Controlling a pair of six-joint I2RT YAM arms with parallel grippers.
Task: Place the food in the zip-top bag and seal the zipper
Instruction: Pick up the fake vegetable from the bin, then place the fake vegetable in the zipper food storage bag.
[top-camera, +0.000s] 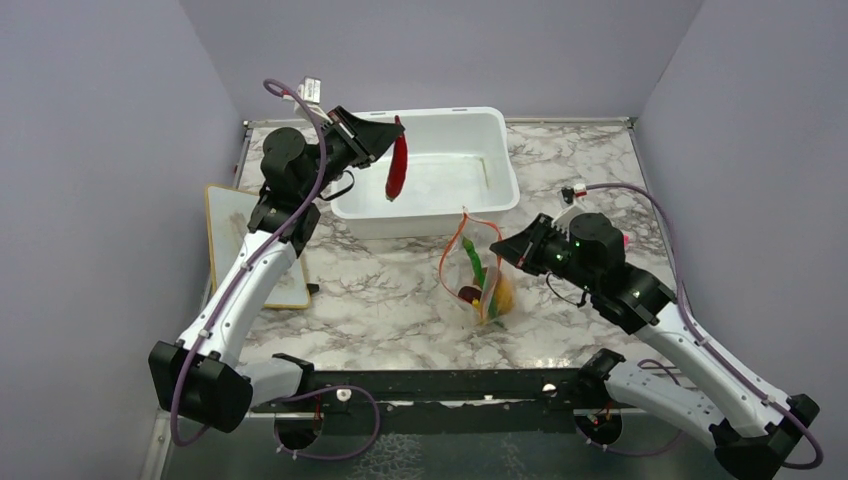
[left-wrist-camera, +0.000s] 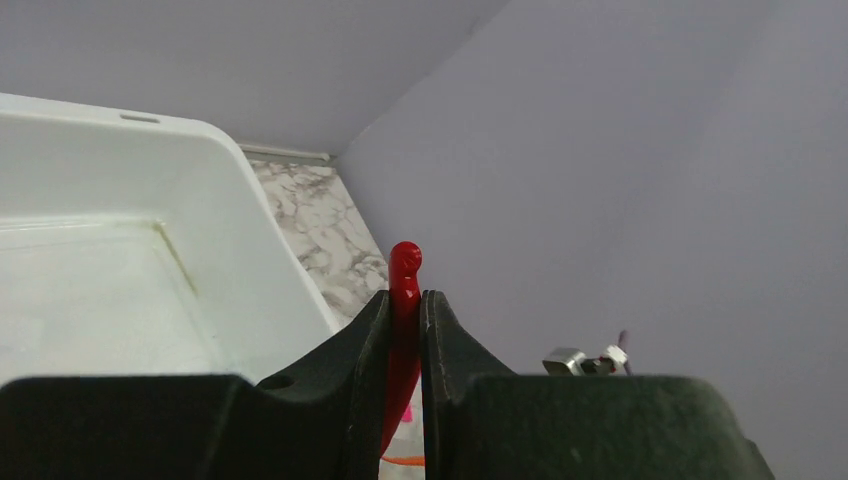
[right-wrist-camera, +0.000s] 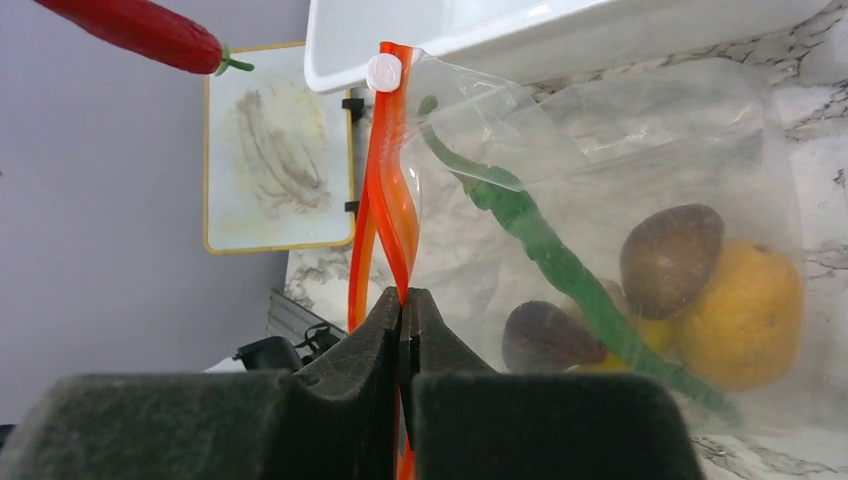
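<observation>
Above marble table (top-camera: 380, 300), left arm (top-camera: 255, 272) outstretched

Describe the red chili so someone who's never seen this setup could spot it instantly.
Find the white tub at the back of the marble table. The red chili hangs over its left side, pinched in the left gripper. It is the only food outside the clear bag.

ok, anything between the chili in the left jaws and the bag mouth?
Nothing visible in the air between the red chili and the zip-top bag's mouth. The white tub's inside and near rim lie under that path. The right gripper has its jaws shut on the zipper at one edge.
</observation>
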